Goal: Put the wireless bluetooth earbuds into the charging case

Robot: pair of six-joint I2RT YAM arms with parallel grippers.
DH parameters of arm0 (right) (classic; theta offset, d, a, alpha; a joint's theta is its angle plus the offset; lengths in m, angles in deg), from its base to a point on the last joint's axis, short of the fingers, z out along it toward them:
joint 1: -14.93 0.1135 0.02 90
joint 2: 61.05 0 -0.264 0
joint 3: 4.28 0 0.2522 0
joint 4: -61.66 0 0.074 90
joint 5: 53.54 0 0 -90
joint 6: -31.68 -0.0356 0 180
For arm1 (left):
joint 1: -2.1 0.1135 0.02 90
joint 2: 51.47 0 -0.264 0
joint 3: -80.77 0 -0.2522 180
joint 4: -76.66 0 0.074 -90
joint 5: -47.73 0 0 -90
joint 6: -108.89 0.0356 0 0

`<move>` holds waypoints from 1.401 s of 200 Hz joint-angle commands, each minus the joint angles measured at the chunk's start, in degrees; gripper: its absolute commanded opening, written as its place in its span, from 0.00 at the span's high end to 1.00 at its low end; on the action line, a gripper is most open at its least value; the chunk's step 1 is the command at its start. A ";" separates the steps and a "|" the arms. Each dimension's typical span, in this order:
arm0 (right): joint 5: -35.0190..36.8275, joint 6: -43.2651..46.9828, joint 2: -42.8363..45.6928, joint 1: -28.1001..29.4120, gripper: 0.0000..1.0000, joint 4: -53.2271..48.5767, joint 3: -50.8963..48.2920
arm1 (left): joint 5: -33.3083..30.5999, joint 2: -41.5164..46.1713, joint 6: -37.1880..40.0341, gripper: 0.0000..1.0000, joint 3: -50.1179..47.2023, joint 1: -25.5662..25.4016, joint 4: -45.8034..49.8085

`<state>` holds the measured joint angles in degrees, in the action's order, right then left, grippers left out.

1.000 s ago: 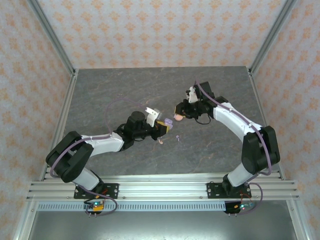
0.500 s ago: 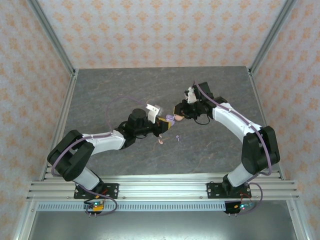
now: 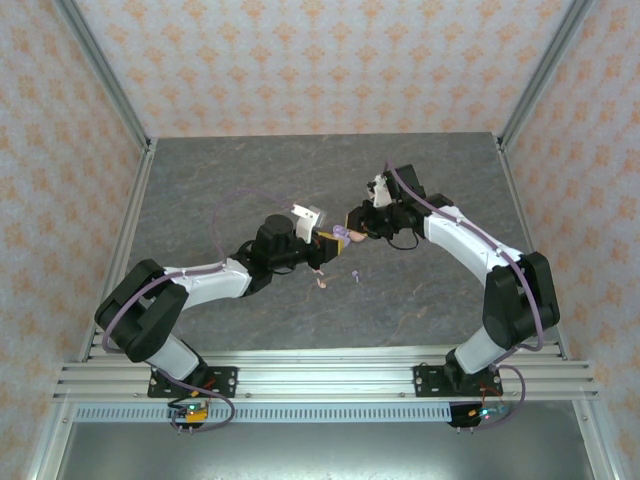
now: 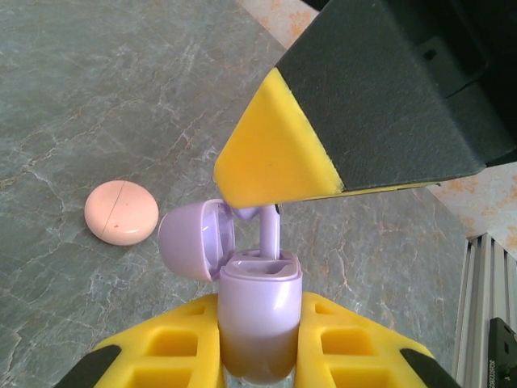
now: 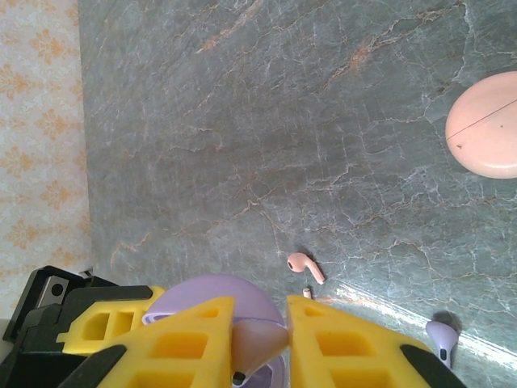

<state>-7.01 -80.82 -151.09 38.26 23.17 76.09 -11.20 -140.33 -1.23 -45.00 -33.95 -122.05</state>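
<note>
My left gripper point(image 4: 258, 319) is shut on the open lilac charging case point(image 4: 258, 331), held upright above the table with its lid point(image 4: 196, 241) swung left. My right gripper point(image 5: 260, 327) is shut on a lilac earbud point(image 5: 260, 346), whose stem point(image 4: 269, 234) points down into the case's slot. The two grippers meet over the table's middle, left gripper point(image 3: 322, 248) against right gripper point(image 3: 351, 222). A pale pink earbud point(image 5: 305, 267) and a second lilac earbud point(image 5: 443, 335) lie on the table below; from above they are the pink earbud point(image 3: 322, 282) and lilac earbud point(image 3: 355, 274).
A closed pink round case point(image 4: 121, 212) lies flat on the grey marble table point(image 3: 220, 190), also the pink case point(image 5: 485, 133) in the right wrist view. Patterned walls and metal frame rails point(image 3: 130, 220) border the table.
My left gripper has barely moved with the lilac case. The right gripper has barely moved.
</note>
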 commanded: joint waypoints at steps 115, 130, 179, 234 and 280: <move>-0.37 1.27 -0.92 1.53 0.74 -1.87 0.50 | -4.14 -0.46 -0.32 0.81 1.76 -0.95 -1.44; -0.13 1.40 -0.78 1.54 0.69 -2.08 0.66 | -4.26 -0.30 -0.10 0.81 1.66 -0.95 -1.27; 2.63 1.79 1.26 1.61 0.52 -3.08 0.87 | -4.76 0.34 1.34 0.81 1.71 -1.12 0.62; 15.27 1.87 5.53 1.44 0.48 -7.77 1.02 | -7.63 4.53 5.72 0.82 1.33 -1.17 8.62; 18.91 3.72 7.18 0.85 0.48 -12.82 0.80 | -10.38 11.02 9.29 0.82 0.83 -1.12 18.07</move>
<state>7.22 -79.24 -145.23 39.48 15.43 76.12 -18.81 -133.25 4.48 -44.63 -34.67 -110.44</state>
